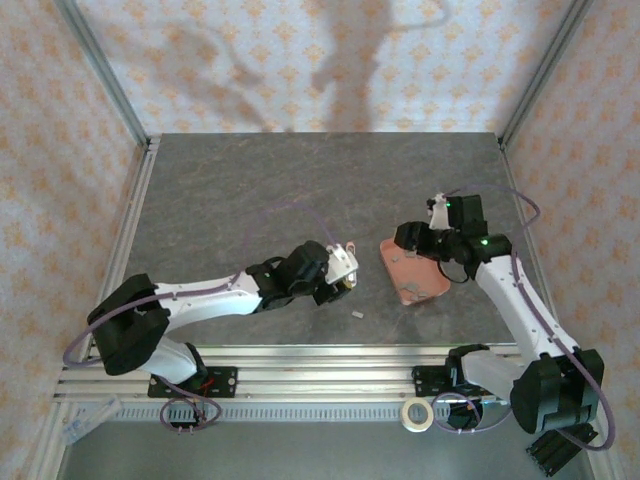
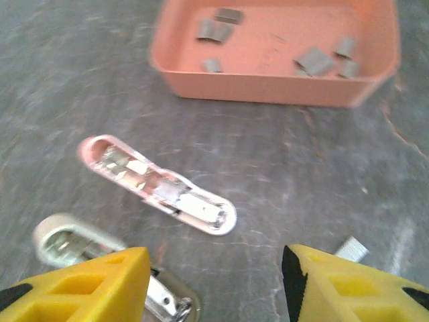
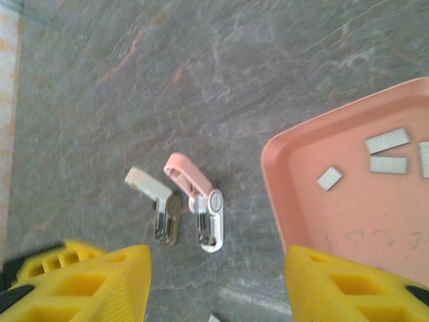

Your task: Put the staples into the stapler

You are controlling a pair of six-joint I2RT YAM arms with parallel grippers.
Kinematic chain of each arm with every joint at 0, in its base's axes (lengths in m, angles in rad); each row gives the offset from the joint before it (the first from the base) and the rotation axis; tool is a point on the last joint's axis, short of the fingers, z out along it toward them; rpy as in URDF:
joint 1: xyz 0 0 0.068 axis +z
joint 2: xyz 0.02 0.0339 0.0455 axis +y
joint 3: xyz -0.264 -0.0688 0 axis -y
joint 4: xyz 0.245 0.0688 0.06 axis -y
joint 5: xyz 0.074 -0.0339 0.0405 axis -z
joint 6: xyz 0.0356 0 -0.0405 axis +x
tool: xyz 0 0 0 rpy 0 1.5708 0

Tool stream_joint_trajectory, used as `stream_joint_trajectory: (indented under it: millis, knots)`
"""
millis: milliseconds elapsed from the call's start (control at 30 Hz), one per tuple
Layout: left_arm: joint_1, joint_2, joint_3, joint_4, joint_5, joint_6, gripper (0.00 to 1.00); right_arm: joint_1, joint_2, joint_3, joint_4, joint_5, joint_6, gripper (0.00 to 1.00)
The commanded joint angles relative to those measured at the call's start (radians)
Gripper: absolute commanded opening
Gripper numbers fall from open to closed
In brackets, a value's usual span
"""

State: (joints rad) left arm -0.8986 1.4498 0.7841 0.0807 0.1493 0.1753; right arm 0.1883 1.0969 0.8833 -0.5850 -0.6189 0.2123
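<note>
Two tiny mini staplers lie hinged open on the grey table. One stapler [image 2: 161, 188] [image 3: 203, 208] is pale pink and white with its silvery channel showing. The beige one [image 2: 64, 243] [image 3: 159, 204] lies beside it, partly under my left gripper's finger. Several grey staples [image 2: 315, 60] [image 3: 387, 141] lie in the salmon-pink tray [image 2: 268, 87] [image 3: 271, 168] [image 1: 415, 275]. One loose staple strip [image 2: 352, 249] [image 1: 357, 314] rests on the table by my left gripper's right finger. My left gripper [image 2: 214, 282] [image 1: 343, 280] hovers open just short of the staplers. My right gripper [image 3: 214, 282] [image 1: 405, 240] is open above the tray's edge, holding nothing.
A roll of tape [image 1: 417, 413] sits on the rail at the near edge. Metal frame posts and patterned walls enclose the table on three sides. Bare grey tabletop stretches behind the tray and staplers.
</note>
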Motion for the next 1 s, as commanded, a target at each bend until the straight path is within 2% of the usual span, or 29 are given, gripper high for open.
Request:
stream_joint_trajectory:
  millis: [0, 300, 600, 833, 967]
  knots:
    - [0.040, -0.058, -0.073, 0.134, -0.074, -0.267, 0.58, 0.078, 0.020, 0.050, -0.091, 0.065, -0.054, 0.54]
    - [0.084, -0.202, -0.265, 0.220, -0.156, -0.537, 0.63, 0.281, 0.141, 0.112, -0.222, 0.227, -0.077, 0.50]
    - [0.111, -0.360, -0.353, 0.071, -0.206, -0.695, 0.72, 0.480, 0.278, 0.161, -0.305, 0.355, -0.092, 0.49]
    - [0.112, -0.510, -0.438, 0.015, -0.250, -0.793, 0.74, 0.595, 0.398, 0.201, -0.358, 0.421, -0.114, 0.49]
    - [0.112, -0.616, -0.482, -0.047, -0.294, -0.836, 0.81, 0.643, 0.465, 0.216, -0.363, 0.440, -0.123, 0.48]
